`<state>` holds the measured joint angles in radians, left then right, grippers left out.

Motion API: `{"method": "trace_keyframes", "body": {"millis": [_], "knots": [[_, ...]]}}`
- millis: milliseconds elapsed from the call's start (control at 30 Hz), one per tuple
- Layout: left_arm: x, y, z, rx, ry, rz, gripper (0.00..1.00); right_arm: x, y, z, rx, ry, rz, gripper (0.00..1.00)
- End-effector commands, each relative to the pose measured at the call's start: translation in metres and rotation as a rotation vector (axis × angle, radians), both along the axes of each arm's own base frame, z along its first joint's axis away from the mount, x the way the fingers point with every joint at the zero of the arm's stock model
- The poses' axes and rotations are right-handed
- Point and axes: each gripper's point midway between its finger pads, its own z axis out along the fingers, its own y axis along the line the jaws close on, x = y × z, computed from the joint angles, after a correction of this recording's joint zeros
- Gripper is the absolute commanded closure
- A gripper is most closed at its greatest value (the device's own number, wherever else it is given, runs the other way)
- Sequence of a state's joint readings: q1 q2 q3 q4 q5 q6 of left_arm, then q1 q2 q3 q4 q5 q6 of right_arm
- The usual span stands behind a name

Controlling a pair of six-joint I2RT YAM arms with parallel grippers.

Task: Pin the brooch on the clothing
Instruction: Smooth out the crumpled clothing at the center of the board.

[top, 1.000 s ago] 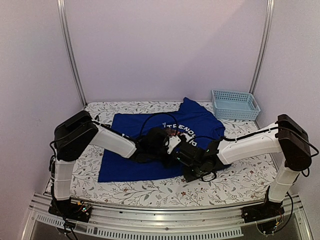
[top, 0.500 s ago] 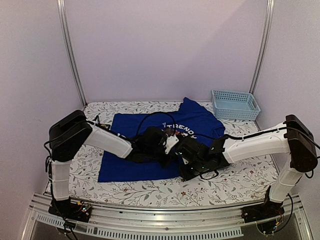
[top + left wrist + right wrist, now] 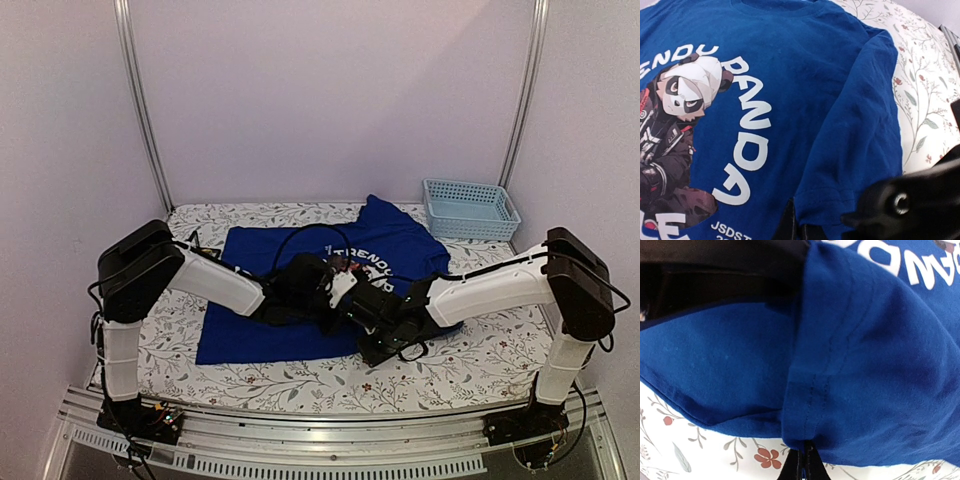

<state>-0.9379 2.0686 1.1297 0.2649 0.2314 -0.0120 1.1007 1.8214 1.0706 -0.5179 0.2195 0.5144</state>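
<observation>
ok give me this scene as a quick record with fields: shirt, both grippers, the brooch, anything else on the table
clothing: blue T-shirt spread on the floral tablecloth, panda print facing up
left gripper: shut, apparently pinching the sleeve hem
right gripper: shut on the same hem's edge
brooch: not visible in any view
other: light blue basket at the table's far right

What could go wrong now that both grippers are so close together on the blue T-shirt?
The right gripper seems to pinch only the very edge of the sleeve hem of the T-shirt, so the cloth may slip out. Its body sits right beside the left gripper in the left wrist view, so a small move could knock them together.
</observation>
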Motion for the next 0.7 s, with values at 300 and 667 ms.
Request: {"method": "trace_keyframes", "body": {"millis": [300,667], "knots": [[-0.056,-0.024,0.032,0.002,-0.086,-0.251,1.00,-0.021,-0.061,0.040,-0.159,0.084,-0.115,1.00],[-0.142,-0.032,-0.003,0.147,0.013,-0.514,0.98,-0.100,-0.117,0.045,-0.198,0.400,-0.242,1.00]]}}
